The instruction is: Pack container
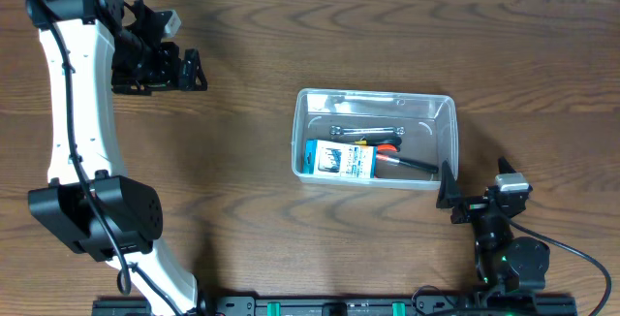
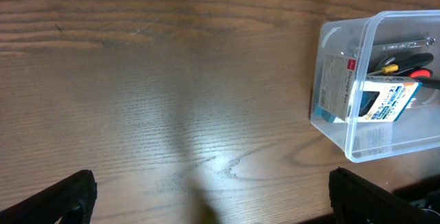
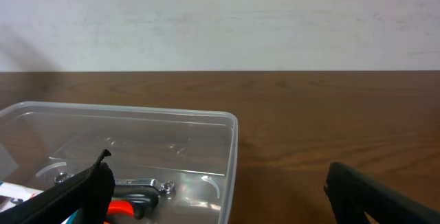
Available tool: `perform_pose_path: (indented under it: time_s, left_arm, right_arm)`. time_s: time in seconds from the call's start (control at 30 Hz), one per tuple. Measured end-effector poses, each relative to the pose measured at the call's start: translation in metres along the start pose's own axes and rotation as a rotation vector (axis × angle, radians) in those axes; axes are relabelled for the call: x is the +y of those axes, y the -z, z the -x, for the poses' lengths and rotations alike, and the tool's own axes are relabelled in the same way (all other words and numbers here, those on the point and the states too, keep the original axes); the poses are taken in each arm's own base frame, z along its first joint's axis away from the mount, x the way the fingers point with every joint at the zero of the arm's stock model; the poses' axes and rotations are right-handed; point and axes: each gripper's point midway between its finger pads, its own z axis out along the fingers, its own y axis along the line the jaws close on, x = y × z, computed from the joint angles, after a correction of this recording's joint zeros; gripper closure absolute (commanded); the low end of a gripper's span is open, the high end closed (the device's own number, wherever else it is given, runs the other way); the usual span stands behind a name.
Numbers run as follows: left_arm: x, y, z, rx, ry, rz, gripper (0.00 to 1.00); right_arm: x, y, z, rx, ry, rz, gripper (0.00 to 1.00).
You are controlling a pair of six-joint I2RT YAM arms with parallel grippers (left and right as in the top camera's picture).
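Well, near right, the right gripper (image 1: 475, 188) hangs wide open, holding nothing. Just past it sits the container (image 1: 296, 132), tools (image 1: 366, 130) and a card pack (image 1: 341, 159) inside. Far left, the left gripper (image 2: 213, 200) gapes empty too. Packing looks done, I think; next, arms just pull clear.

Left arm (image 1: 73, 83) extended, left gripper (image 1: 184, 69) jaws wide; right arm (image 1: 509, 253) folded, right gripper (image 1: 475, 185) jaws wide.

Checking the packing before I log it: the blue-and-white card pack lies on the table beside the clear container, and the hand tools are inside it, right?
No. The card pack lies inside the container, with the hand tools, not beside it; the overhead view shows this.
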Motion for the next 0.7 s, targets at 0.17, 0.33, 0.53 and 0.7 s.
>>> perform_pose_path:
  time_s: [0.17,0.33,0.53,0.7]
  left_arm:
    - [0.0,0.0,0.0,0.0,0.0,0.0,0.02]
    - [-0.003,0.004,0.0,-0.011,-0.007,0.003,0.02]
    - [-0.031,0.034,-0.007,-0.096,-0.08,0.018,0.02]
    - [-0.074,0.074,-0.023,-0.214,-0.195,0.028,0.02]
  right_arm:
    - [0.0,0.0,0.0,0.0,0.0,0.0,0.01]
    - [0.0,0.0,0.0,0.0,0.0,0.0,0.01]
    - [0.0,0.0,0.0,0.0,0.0,0.0,0.01]
    - [0.0,0.0,0.0,0.0,0.0,0.0,0.01]
